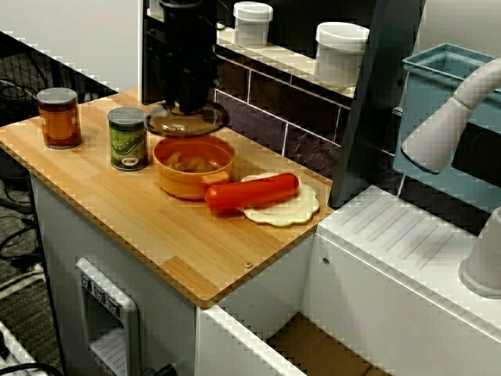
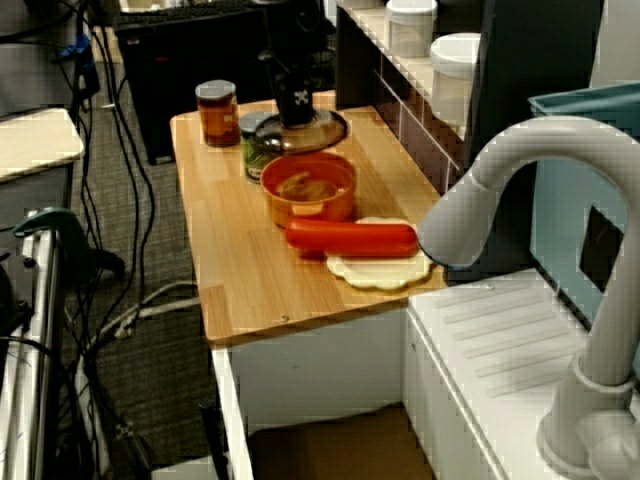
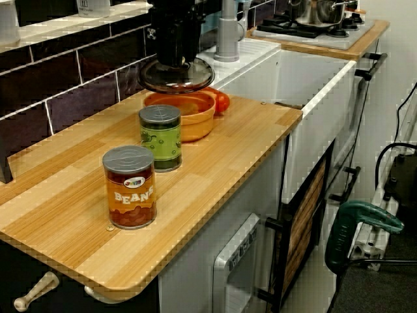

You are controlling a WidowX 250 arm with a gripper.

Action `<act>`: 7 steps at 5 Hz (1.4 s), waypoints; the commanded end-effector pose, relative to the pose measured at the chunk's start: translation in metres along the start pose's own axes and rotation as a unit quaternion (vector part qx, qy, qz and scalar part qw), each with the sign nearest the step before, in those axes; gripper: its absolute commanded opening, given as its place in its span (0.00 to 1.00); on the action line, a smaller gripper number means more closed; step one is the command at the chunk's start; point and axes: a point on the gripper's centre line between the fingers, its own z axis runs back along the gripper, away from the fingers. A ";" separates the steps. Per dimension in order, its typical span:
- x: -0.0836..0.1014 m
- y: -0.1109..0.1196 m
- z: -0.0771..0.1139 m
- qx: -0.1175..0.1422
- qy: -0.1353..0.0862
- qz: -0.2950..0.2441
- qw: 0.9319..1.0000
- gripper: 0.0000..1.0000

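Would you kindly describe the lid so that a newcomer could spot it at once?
On the wooden counter, find the orange pot beside the green can. The lid hangs above it from the black pincer: the only clear, flat disc there.

The arm (image 1: 188,39) runs off the top edge in every view. The claw (image 1: 188,103) blurs into one dark mass above the glass lid (image 1: 185,121), so its fingertips, the lid's knob and how the jaws stand cannot be told. What lies in the orange pot (image 1: 174,184) is too blurred to name. In the view from the cans' end, the pot hides most of the red sausage (image 3: 222,101). The green can (image 1: 127,141) bears a label too small to read.
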 end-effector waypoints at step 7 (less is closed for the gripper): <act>0.010 0.134 0.046 0.069 -0.065 0.108 0.990 0.00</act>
